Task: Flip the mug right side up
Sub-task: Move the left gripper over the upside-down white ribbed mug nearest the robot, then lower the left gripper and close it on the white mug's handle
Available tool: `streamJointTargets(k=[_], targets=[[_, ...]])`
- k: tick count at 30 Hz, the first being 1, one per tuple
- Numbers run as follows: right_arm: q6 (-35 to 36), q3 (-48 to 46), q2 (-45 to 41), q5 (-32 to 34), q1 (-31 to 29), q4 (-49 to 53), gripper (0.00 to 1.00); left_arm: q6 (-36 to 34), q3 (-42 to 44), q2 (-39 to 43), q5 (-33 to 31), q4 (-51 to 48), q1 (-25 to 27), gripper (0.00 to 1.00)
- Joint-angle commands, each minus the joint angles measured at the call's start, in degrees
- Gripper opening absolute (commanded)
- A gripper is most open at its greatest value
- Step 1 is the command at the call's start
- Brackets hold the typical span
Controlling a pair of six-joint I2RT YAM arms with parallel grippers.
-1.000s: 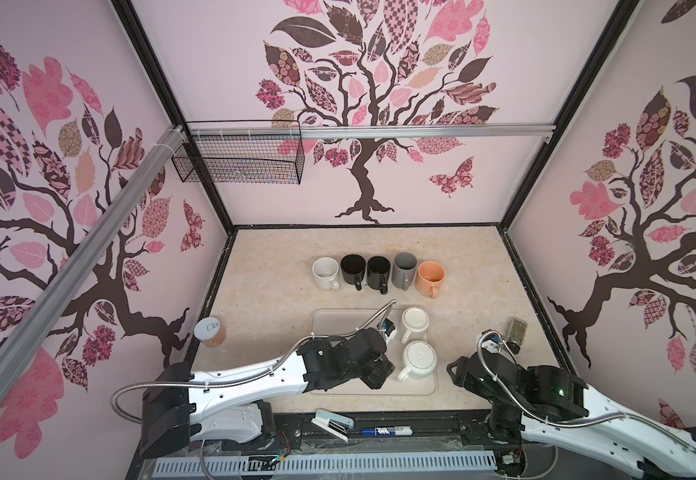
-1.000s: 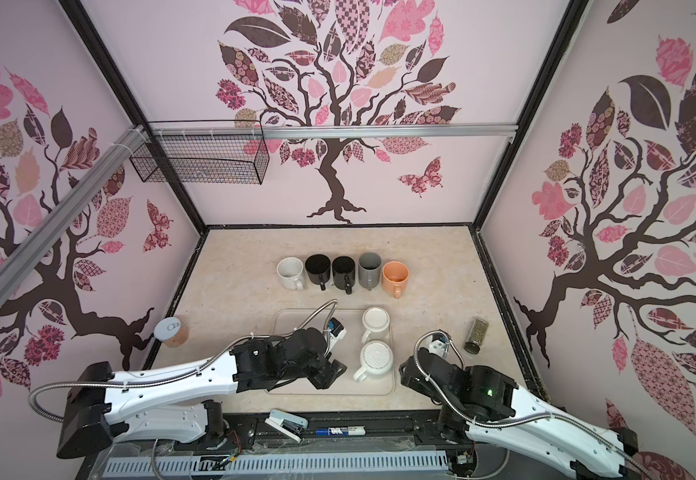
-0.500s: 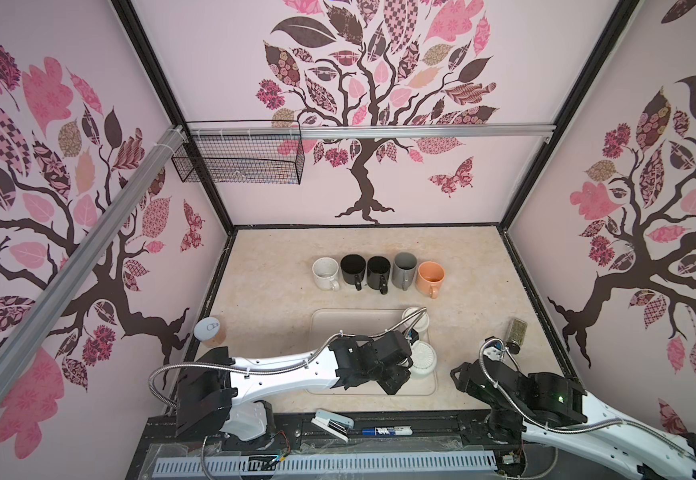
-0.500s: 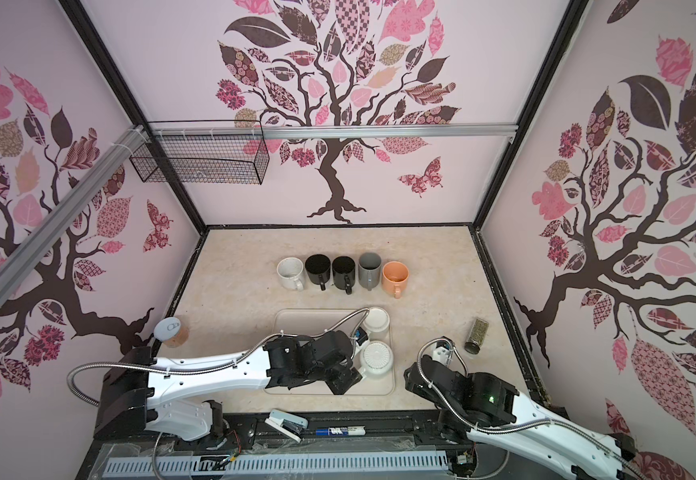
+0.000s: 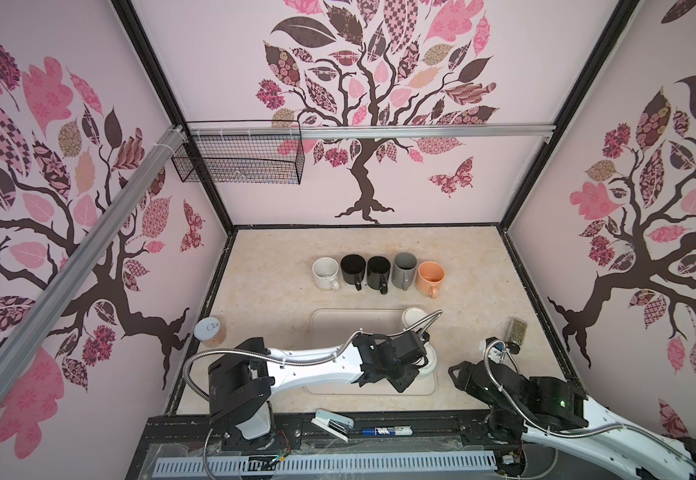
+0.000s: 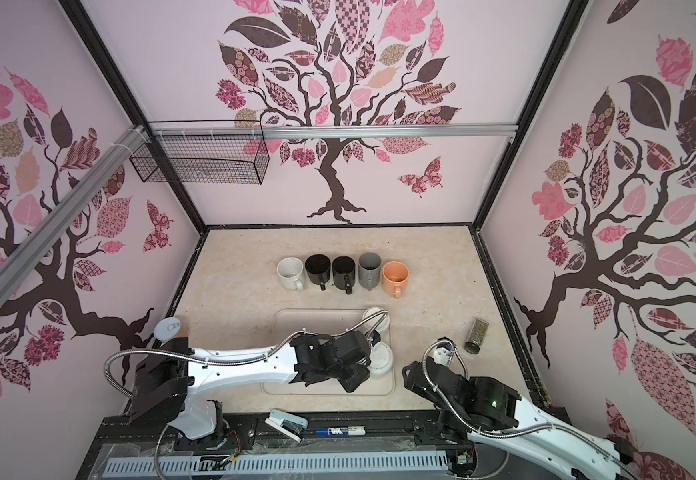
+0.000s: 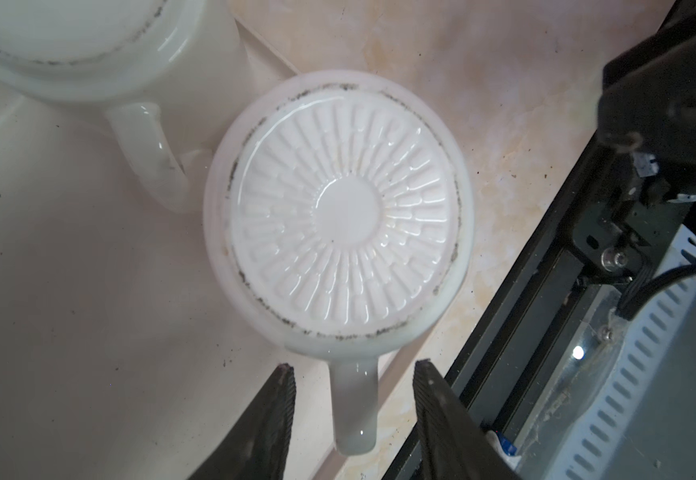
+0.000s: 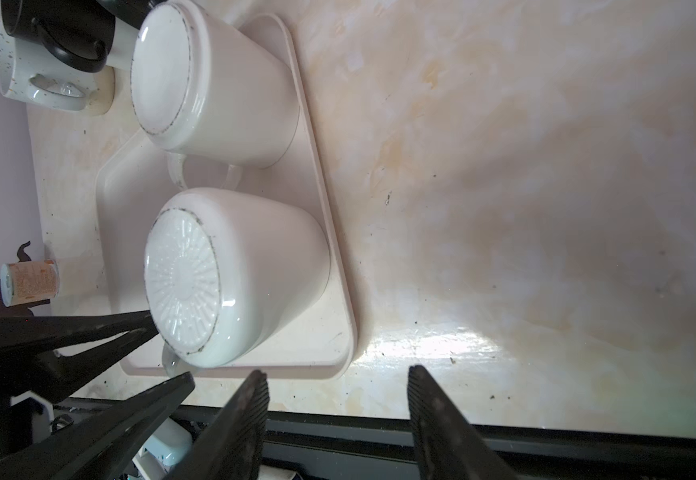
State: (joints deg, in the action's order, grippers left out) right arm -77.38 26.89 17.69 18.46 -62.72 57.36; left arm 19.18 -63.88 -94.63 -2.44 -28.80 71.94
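Observation:
An upside-down white mug with a ribbed base stands at the near right of the beige tray; in the top left view only its edge shows beside my left wrist. My left gripper is open, with one finger on each side of the mug's handle and a gap on both sides. The right wrist view shows the same mug with the left fingers at its handle side. My right gripper is open and empty over bare table, right of the tray's near corner.
A second upside-down white mug stands just behind the first on the tray. Several upright mugs line up further back. A spice jar lies at the right, a capped jar at the left. A stapler and a marker lie on the front rail.
My left arm has swung right across the tray to the ribbed mug, and its jaws have narrowed around the handle. The right arm has drawn back slightly.

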Motion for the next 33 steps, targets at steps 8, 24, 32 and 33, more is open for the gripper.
streamJointTargets(k=[8,24,32,33], targets=[[-1.0,-0.7,-4.0,1.6,-0.3,1.1,0.58,-1.4,-4.0,-3.4,-2.6,-0.6,-0.4,0.44],[-0.7,-1.3,-3.8,1.8,-0.2,-0.3,0.57,-2.6,-4.1,-4.4,-4.3,-0.8,-0.8,0.35],[-0.4,-2.0,-2.9,1.2,-0.3,-2.1,0.57,-3.5,-4.7,-5.1,-4.7,-1.2,-0.8,0.32],[-0.4,-1.9,-2.9,1.4,-0.2,-2.1,0.57,-3.4,-4.7,-5.0,-4.9,-1.1,-0.8,0.32]])
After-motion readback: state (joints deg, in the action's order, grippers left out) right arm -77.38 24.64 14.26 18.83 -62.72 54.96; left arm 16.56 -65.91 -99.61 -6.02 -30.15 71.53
